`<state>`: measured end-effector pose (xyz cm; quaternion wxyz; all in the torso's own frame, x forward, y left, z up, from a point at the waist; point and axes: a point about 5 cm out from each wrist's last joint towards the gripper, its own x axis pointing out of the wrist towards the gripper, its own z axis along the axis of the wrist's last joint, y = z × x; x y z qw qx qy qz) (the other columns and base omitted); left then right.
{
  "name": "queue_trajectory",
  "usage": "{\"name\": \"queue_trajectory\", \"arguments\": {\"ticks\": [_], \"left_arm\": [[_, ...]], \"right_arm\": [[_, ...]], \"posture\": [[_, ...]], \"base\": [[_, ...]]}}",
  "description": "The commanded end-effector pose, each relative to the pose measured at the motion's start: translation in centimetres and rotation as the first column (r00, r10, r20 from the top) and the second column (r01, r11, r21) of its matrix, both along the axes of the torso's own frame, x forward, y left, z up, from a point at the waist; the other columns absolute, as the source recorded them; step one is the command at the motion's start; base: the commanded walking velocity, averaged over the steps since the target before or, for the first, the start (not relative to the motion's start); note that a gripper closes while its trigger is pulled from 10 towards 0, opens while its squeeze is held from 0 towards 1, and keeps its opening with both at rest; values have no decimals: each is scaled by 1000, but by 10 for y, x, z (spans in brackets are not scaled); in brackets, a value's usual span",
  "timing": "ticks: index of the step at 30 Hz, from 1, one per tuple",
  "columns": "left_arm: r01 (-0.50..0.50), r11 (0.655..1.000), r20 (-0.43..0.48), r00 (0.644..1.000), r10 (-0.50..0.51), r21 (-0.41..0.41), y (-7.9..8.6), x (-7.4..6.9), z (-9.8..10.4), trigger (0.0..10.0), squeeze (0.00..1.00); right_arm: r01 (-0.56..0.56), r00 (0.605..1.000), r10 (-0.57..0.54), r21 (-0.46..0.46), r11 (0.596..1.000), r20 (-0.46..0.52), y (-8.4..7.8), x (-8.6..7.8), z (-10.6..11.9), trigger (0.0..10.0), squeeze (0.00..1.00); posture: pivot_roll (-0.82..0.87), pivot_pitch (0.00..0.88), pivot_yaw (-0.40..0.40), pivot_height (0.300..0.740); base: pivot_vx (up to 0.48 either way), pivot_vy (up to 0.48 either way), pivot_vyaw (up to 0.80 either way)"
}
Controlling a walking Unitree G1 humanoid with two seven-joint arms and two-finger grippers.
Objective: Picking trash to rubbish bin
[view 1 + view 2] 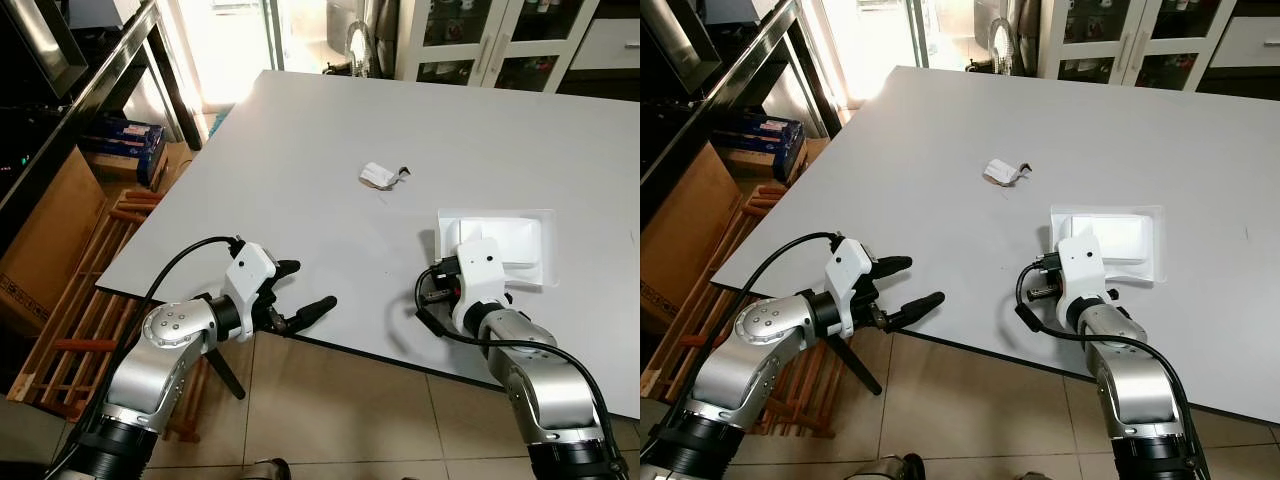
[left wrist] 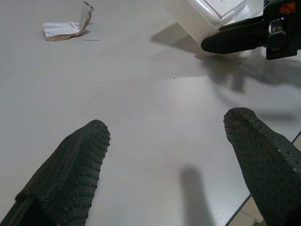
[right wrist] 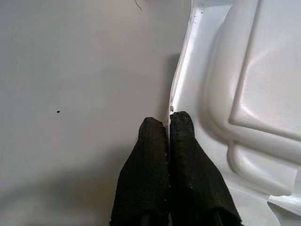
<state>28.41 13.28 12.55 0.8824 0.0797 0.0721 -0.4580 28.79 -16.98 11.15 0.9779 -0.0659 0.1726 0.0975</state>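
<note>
A white plastic tray (image 1: 523, 238) lies near the front right of the grey table (image 1: 330, 130). My right gripper (image 3: 168, 123) is shut on the tray's (image 3: 244, 70) thin left rim, with both black fingers pressed together on the edge. Farther back, in the middle of the table, lies a crumpled white and brown wrapper (image 1: 380, 176), untouched. My left gripper (image 1: 306, 287) hovers open at the table's front edge, well to the left of the tray. Nothing sits between its fingers (image 2: 75, 165). It points across the table toward the wrapper (image 2: 66, 28) and the tray.
The table's front edge (image 1: 330, 345) runs just before both arms, with tiled floor below. A wooden rack (image 1: 90, 300) and a cardboard box (image 1: 50, 230) stand on the floor at the left, beside a black shelf unit (image 1: 90, 90). White glass-door cabinets (image 1: 480, 40) line the back.
</note>
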Motion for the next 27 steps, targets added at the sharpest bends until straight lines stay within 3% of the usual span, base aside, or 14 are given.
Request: {"name": "queue_trajectory", "arguments": {"ticks": [1,13,18,27], "left_arm": [[-1,1000,-9,1000,1,19,2,-1,-2,10000,0],[2,1000,-9,1000,-1,18,1,0,-3,10000,0],[-1,1000,-8,1000,1,17,1,0,-4,10000,0],[-8,1000,-3,1000,8,13,0,0,-3,10000,0]], "right_arm": [[14,991,-13,5,1000,-136,-2,-9,-27,0,0],[30,989,-14,-104,994,146,1,0,8,0,0],[67,958,-22,-151,986,285,-1,3,27,0,0],[82,914,-3,-177,981,406,2,5,49,0,0]], "posture": [[1,113,91,740],[-4,111,91,740],[-7,112,90,740],[-9,112,88,740]], "base": [[0,0,0],[0,0,0],[0,0,0],[0,0,0]]}}
